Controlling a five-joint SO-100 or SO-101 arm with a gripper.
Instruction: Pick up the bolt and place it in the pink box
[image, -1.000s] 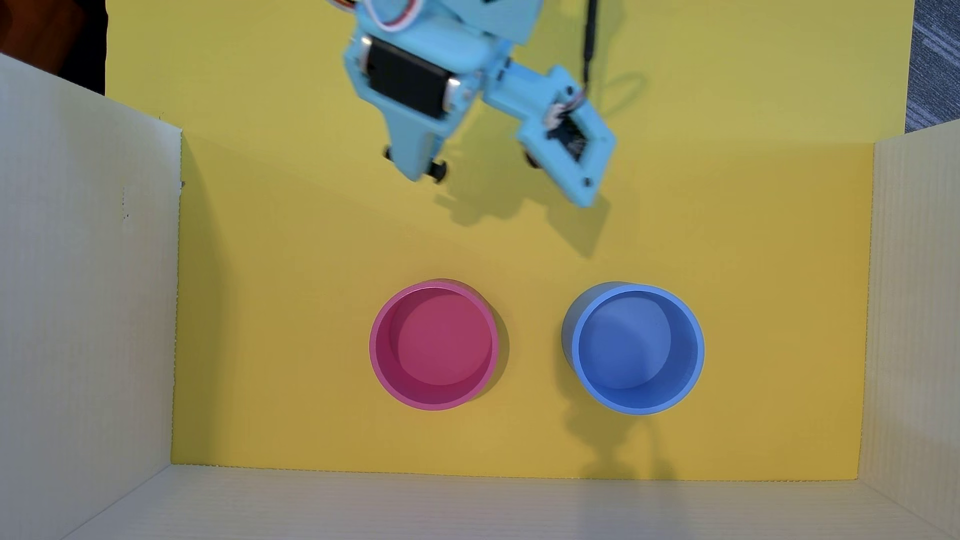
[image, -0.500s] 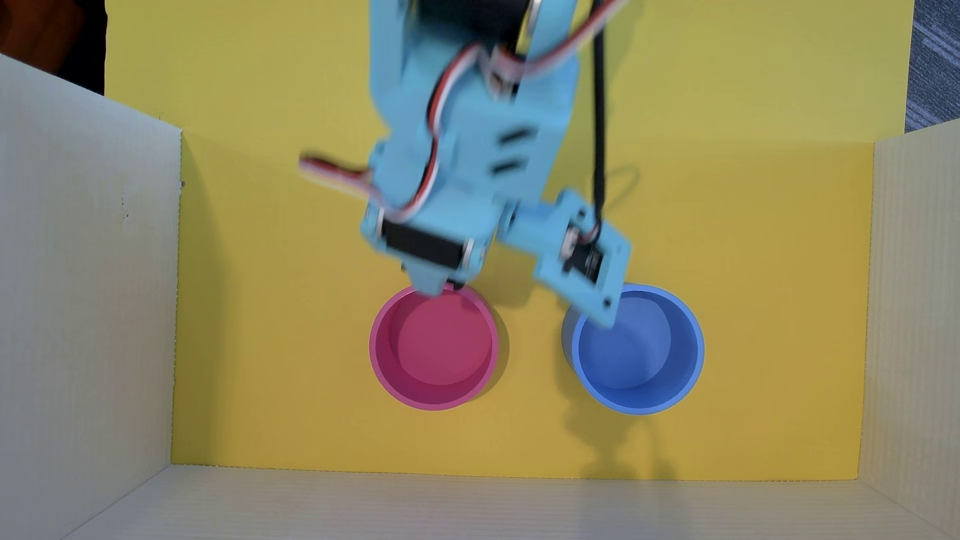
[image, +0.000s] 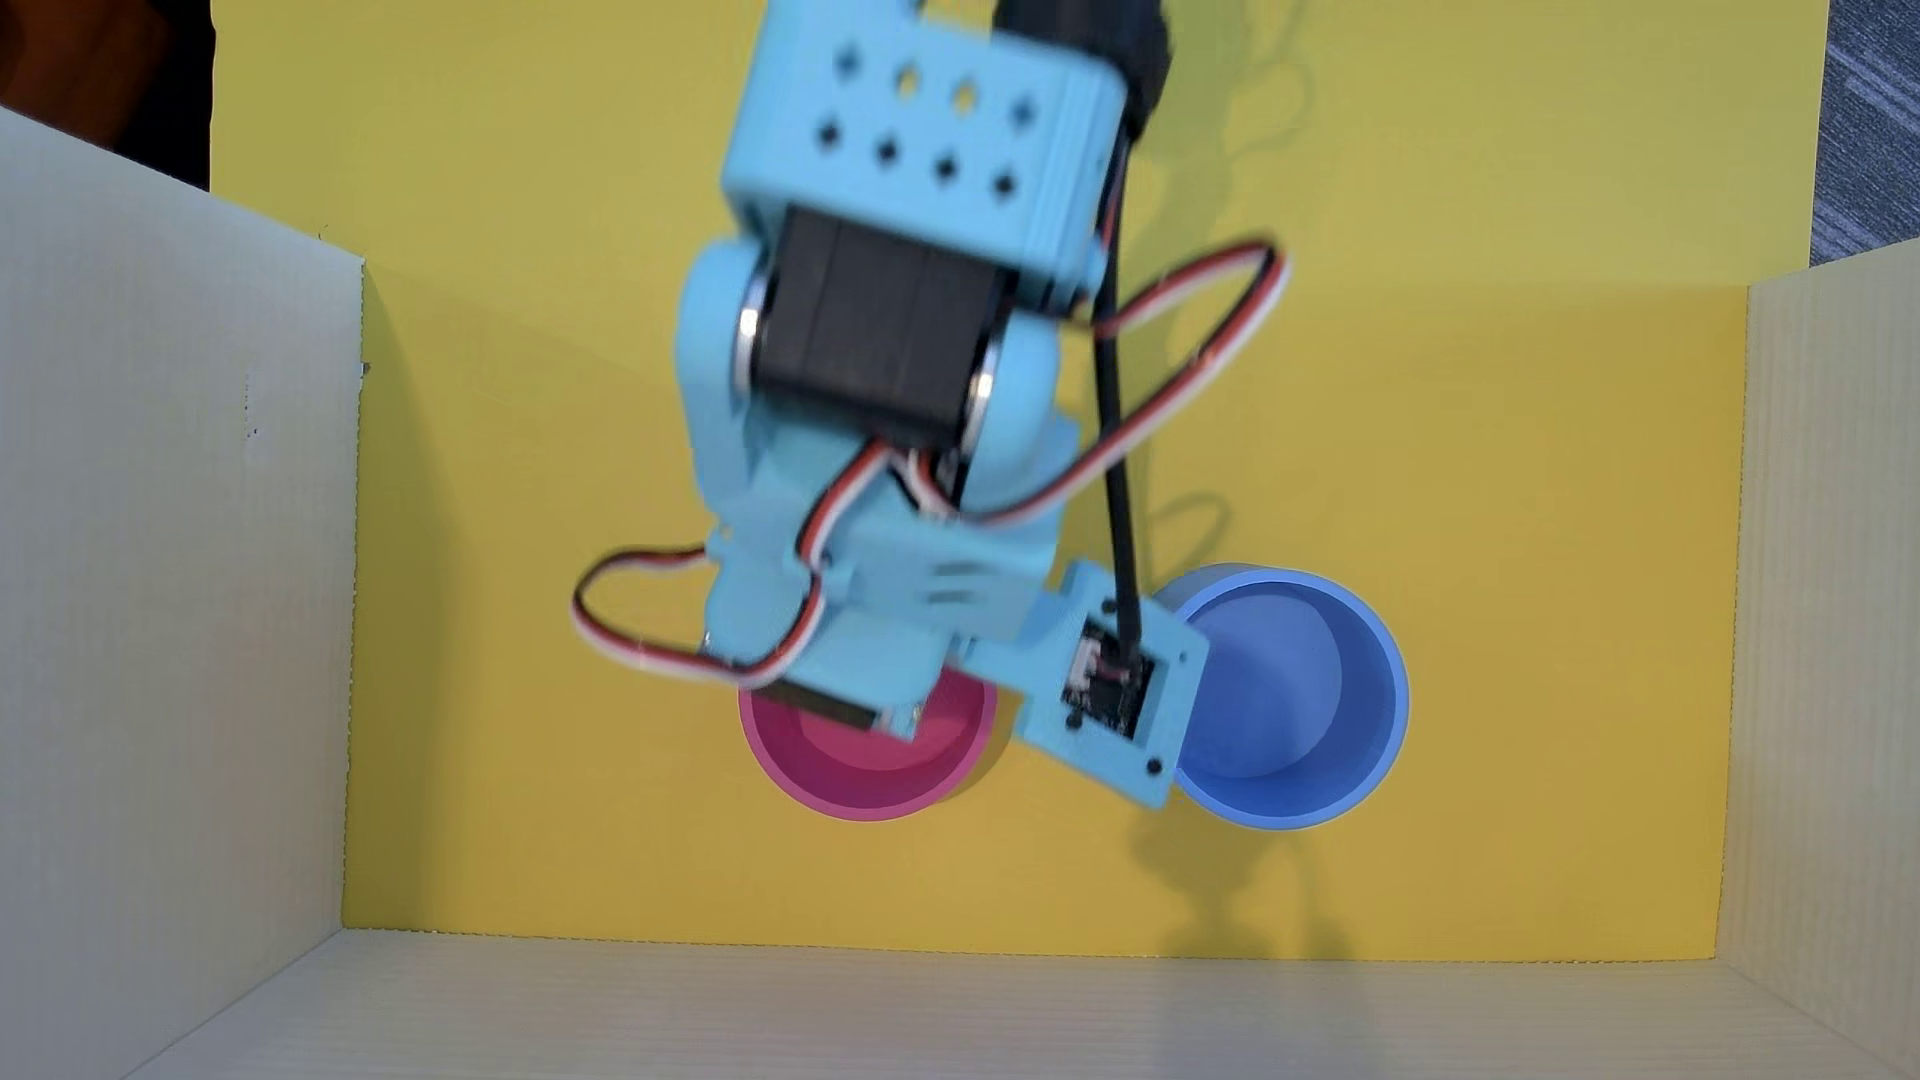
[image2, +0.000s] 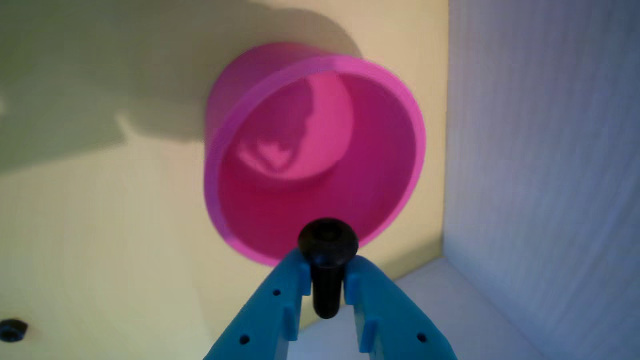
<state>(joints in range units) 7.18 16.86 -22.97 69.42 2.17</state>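
In the wrist view my gripper (image2: 326, 280) is shut on the black bolt (image2: 327, 250), its rounded head sticking out past the blue fingers (image2: 280, 300). The bolt is held above the near rim of the pink box (image2: 300, 215), an empty round pink cup. In the overhead view the blue arm covers the upper part of the pink box (image: 873, 768); the fingers and bolt are hidden under the arm there.
A blue round cup (image: 1299, 717) stands to the right of the pink one in the overhead view. A small black nut (image2: 12, 330) lies on the yellow floor. White corrugated walls (image: 166, 582) enclose the yellow area on three sides.
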